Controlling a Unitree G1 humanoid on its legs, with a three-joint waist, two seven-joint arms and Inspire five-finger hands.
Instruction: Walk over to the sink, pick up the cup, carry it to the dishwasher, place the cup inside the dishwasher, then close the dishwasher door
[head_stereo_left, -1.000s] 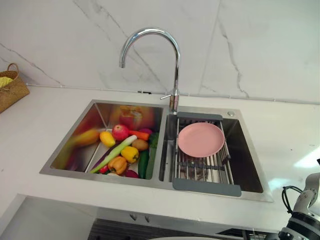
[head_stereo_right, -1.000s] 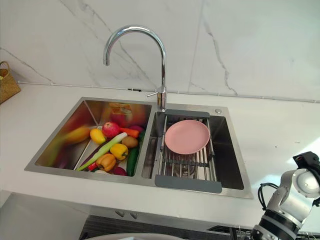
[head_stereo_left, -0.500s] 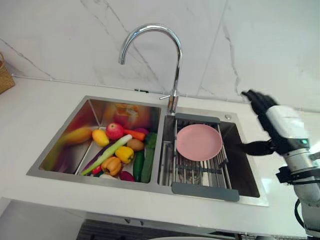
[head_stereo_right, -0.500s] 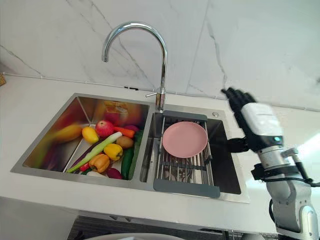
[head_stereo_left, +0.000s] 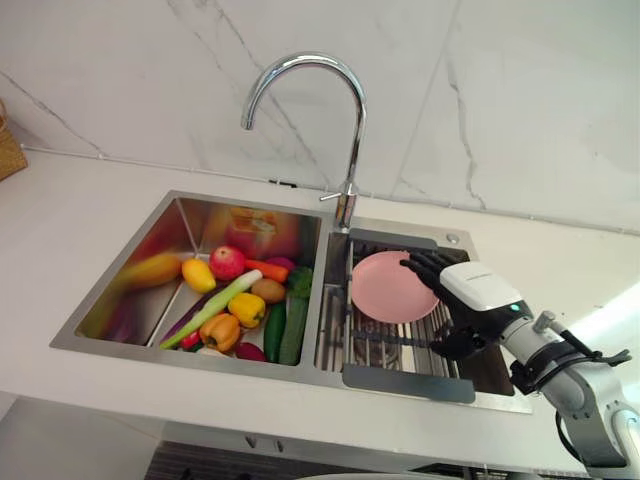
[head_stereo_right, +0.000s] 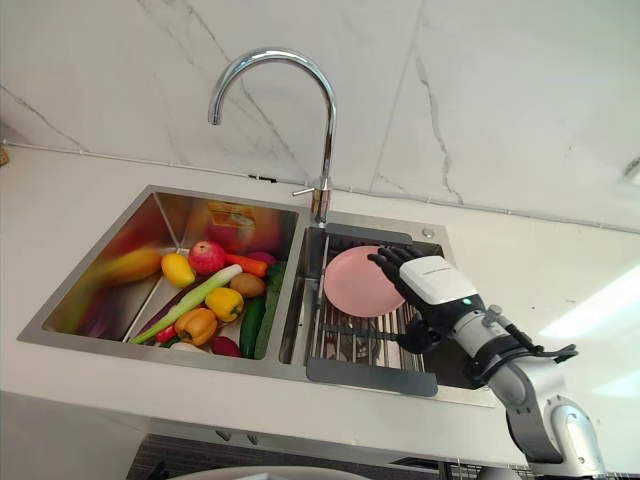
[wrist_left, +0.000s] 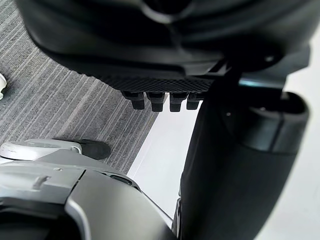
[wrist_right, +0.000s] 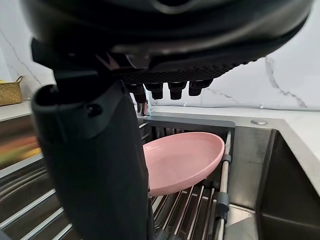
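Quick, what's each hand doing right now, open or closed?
Left hand: open, holding nothing.
Right hand: open, by the plate, holding nothing.

At the lower right of the head views, the right hand (head_stereo_left: 468, 292) has dark fingers (head_stereo_left: 425, 268) and a glossy white cover over its back. A black wrist collar joins it to a rounded silver-grey forearm (head_stereo_left: 590, 398). Seen close up, the left hand (wrist_left: 165, 30) is matt black, with a stippled palm pad, square-tipped fingers (wrist_left: 152, 101) in a row and a thick, smooth thumb (wrist_left: 235, 165).
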